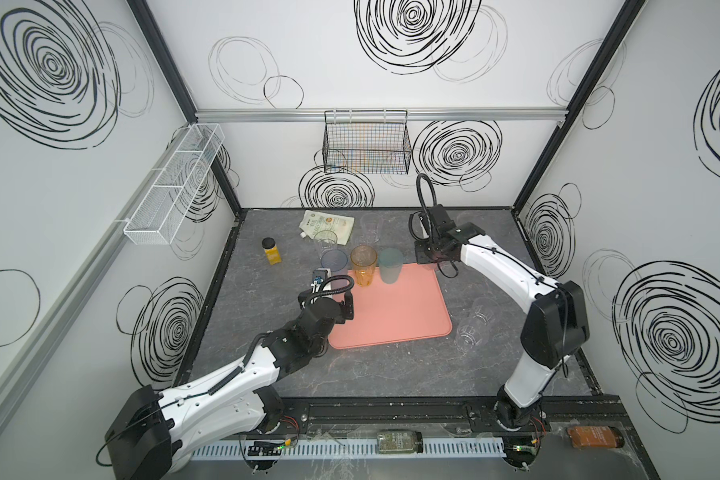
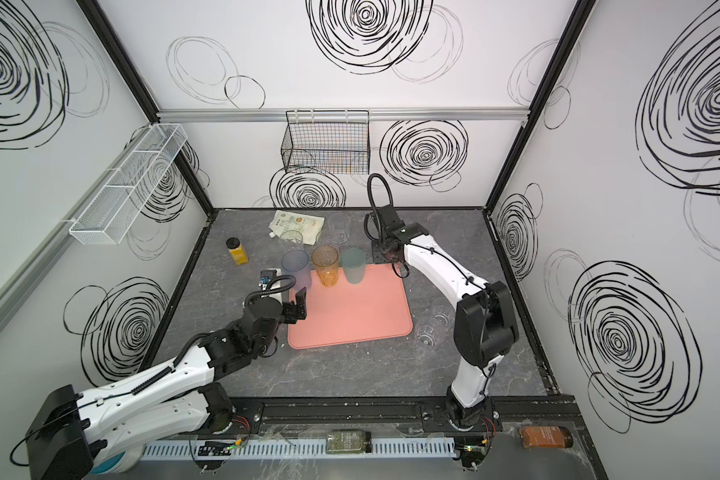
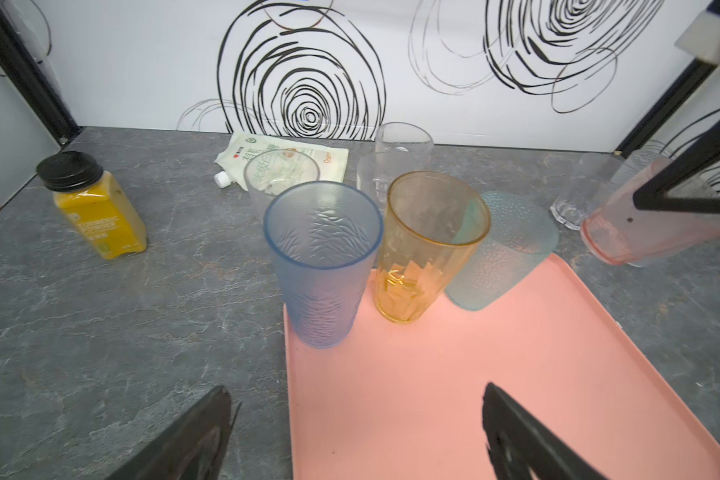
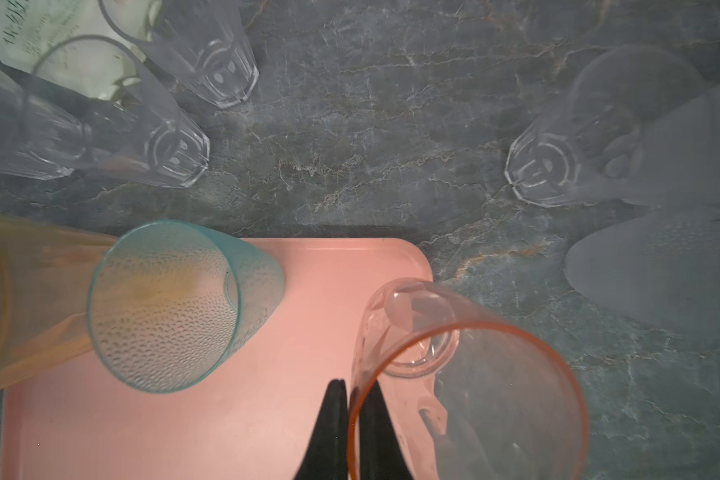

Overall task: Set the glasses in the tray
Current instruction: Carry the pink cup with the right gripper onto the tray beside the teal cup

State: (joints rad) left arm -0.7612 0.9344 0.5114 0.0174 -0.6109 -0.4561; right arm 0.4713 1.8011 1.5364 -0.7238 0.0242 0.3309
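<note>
White swirl-scribbled walls point(image 1: 329, 62), grey marbled tabletop point(image 1: 391, 374) — black wire basket point(image 1: 366, 145) hung at back.

Grey marbled tabletop point(image 1: 391, 374). Far left: yellow bottle point(image 1: 272, 252), black cap, upright; "turmeric" is legible on the label in the left wrist view. Right of it and farther back: white spouted pouch point(image 1: 333, 222), lying flat, spout toward the bottle. Back wall: black wire basket point(image 1: 366, 145) hung on a rail. Left wall: white mesh shelf point(image 1: 174, 187). Near ledge: dark-capped jar point(image 1: 399, 441) on its side, centre; orange-brown bottle point(image 1: 595, 436) on its side, right.
</note>
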